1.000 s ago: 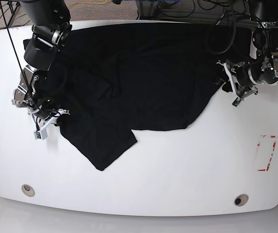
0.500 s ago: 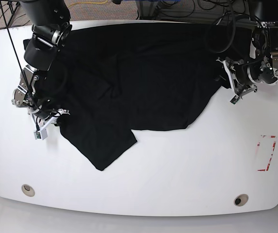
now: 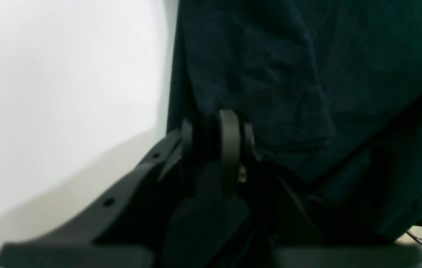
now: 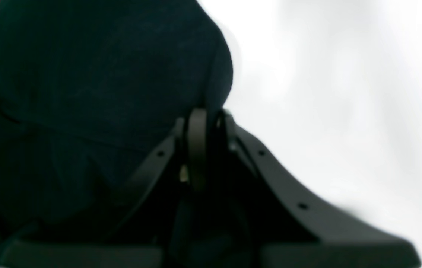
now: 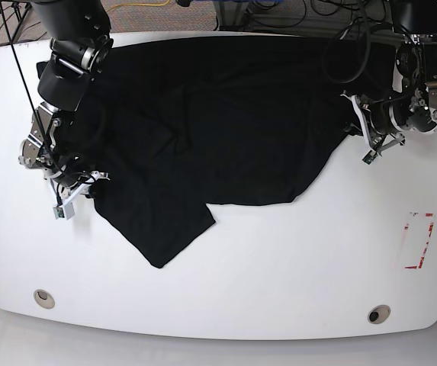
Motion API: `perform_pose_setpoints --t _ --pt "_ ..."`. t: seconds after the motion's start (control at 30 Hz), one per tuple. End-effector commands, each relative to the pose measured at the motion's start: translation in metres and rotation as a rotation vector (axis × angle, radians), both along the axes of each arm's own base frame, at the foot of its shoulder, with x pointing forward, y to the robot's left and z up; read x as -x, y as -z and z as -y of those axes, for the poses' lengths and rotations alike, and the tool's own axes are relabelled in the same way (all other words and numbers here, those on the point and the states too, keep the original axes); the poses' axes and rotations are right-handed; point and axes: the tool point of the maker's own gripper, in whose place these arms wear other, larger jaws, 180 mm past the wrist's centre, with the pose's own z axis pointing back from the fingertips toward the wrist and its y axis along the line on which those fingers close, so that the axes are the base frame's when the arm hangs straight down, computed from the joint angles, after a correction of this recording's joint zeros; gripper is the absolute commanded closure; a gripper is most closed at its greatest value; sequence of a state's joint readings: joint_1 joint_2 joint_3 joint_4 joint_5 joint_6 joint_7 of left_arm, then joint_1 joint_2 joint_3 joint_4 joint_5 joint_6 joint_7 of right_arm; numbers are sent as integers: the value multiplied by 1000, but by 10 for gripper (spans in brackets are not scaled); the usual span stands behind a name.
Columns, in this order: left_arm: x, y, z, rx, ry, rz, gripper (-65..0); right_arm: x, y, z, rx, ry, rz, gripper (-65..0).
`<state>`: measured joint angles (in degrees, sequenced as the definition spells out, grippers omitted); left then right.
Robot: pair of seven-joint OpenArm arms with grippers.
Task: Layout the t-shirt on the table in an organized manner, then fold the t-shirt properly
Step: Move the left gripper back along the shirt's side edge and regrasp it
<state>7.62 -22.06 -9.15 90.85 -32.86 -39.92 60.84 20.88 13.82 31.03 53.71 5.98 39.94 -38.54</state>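
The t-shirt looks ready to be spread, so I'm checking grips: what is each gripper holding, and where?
Both grip the t-shirt by its edges: the left gripper and the right gripper at opposite sides.

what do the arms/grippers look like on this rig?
Both arms are black, with bulky rounded joint housings and silver metal near the wrists. The left gripper and right gripper have matte black, flat, round-tipped fingers on angled brackets with small holes. Black cables run along both arms.

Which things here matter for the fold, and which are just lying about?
In the job:
t-shirt
table
left gripper, shut on the t-shirt
right gripper, shut on the t-shirt

Lying about:
tape rectangle
table holes
cables
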Motion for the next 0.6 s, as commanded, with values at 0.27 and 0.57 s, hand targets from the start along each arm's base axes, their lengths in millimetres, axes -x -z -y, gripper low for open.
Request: perform_pose_setpoints --t 0.27,0.57 --pt "-19 -47 17 -11 71 166 -14 -4 -7 7 28 -5 3 -55" --pt "-19 -65 26 -20 107 227 -13 -4 -7 7 28 -5 3 -55"
